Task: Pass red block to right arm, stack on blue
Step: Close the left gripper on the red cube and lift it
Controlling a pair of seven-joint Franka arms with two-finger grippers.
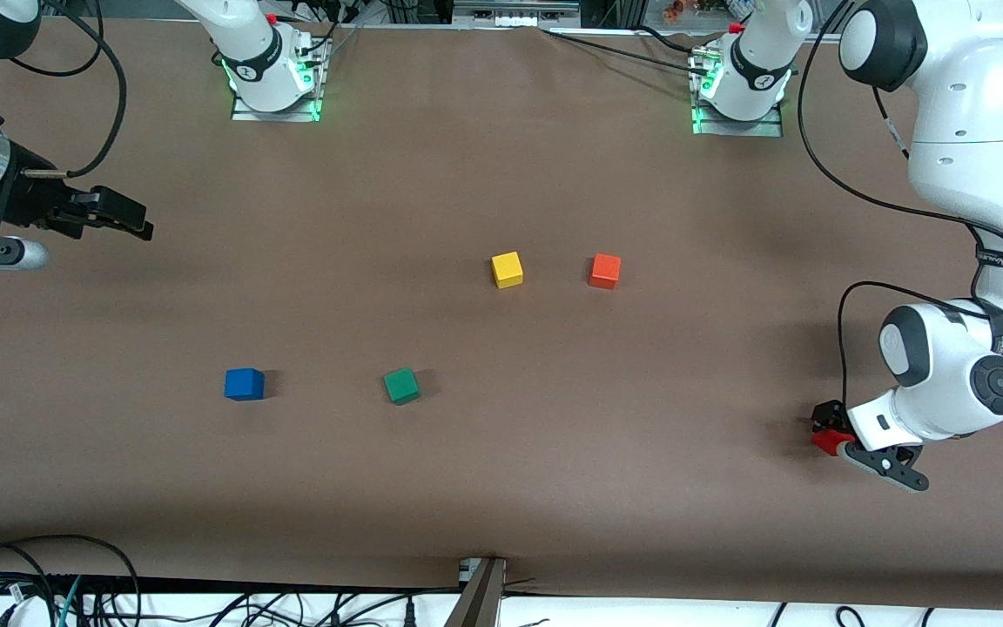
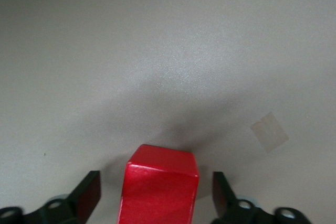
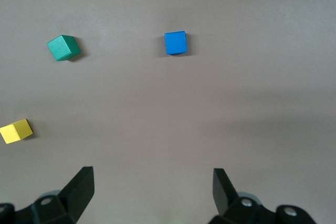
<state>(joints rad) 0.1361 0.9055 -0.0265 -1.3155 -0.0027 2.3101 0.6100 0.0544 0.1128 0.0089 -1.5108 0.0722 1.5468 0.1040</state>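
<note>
— Judging progress: where is the red block (image 2: pixel 160 184)?

— On the surface (image 1: pixel 501 174) at the left arm's end, between the left hand's (image 1: pixel 834 433) fingers, which look not yet clamped; gaps show on both sides.

— And the rest?

— All of it. The right hand (image 1: pixel 123 218) waits open, empty. The blue (image 1: pixel 244 383) sits alone: handover and stacking remain.
</note>
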